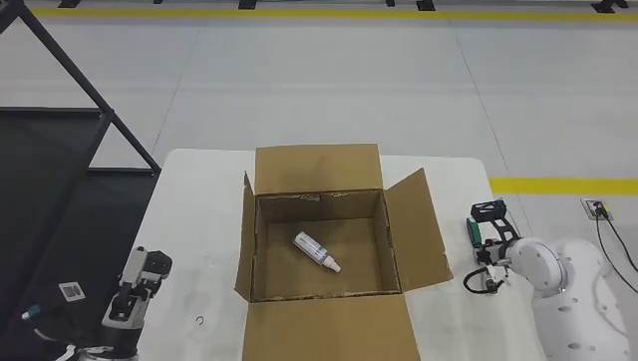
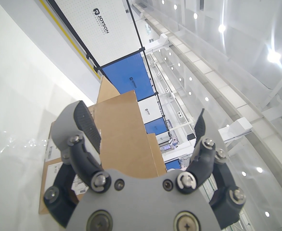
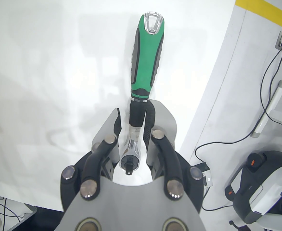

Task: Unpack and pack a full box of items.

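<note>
Nearest, at the lower left of the top view, the left gripper [image 2: 143,111] hangs over the white table [image 1: 199,221], jaws spread wide and holding nothing.

At the right edge of the table in that view, the right gripper [image 3: 135,109] straddles the neck of a ratchet wrench [image 3: 147,58]. The wrench seems to lie on the tabletop, near the box's right flap but apart from it. One pad touches the wrench's black collar and a slim gap shows at the other. The claw therefore looks released around the tool, not clamped on it.

The wrench is probably steel: stiff, heavy for its size, and weighted toward the head. Its chrome would likely slip under the pads. The collar or the rubbery handle just past it looks like the surest place to hold.

The handle is green with grey side panels and ends in a chrome loop. The round chrome head carries a square drive.

Farther in, at the centre of the top view, the cardboard box [image 1: 319,172] stands open with all four flaps out. A white tube [image 1: 317,250] lies at an angle on its floor.

Beyond the table, a yellow line [image 1: 299,12] crosses the top of the frame.
</note>
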You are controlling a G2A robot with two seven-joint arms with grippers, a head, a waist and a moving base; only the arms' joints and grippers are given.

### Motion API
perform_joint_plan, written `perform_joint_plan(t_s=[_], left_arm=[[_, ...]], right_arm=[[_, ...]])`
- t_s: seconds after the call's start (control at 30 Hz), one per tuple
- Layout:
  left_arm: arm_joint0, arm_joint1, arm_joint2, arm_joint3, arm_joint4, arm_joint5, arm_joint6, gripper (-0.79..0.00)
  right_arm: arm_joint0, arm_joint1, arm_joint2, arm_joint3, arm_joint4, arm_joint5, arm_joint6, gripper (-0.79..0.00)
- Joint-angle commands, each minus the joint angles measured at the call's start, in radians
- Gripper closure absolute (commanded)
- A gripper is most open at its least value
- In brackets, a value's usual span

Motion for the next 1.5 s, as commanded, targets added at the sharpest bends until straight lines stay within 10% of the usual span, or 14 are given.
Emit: perform_joint_plan(t_s=[0.0,0.57,0.73,0.9,1.47], left_arm=[[0.001,0.0,0.0,0.001,0.0,-0.001,0.001,-0.785],[0.001,0.001,-0.002,0.0,0.002,-0.002,0.0,-0.785],[0.001,0.001,-0.003,-0.001,0.004,0.0,-0.001,-0.785],[0.002,0.002,-0.003,-0.001,0.001,-0.003,-0.002,-0.785],[-0.001,0.003,0.003,-0.012,-0.005,-0.004,-0.011,-0.785]], right_arm=[[0.008,0.002,-0.009,0.01,-0.005,0.004,0.008,-0.268],[0.039,0.018,-0.049,0.114,0.009,0.017,-0.019,-0.243],[0.04,0.023,-0.057,0.12,0.018,0.018,-0.025,0.0],[0.036,0.029,-0.05,0.093,0.029,0.035,-0.041,0.0],[-0.22,0.037,-0.057,-0.793,0.082,0.16,-0.157,0.0]])
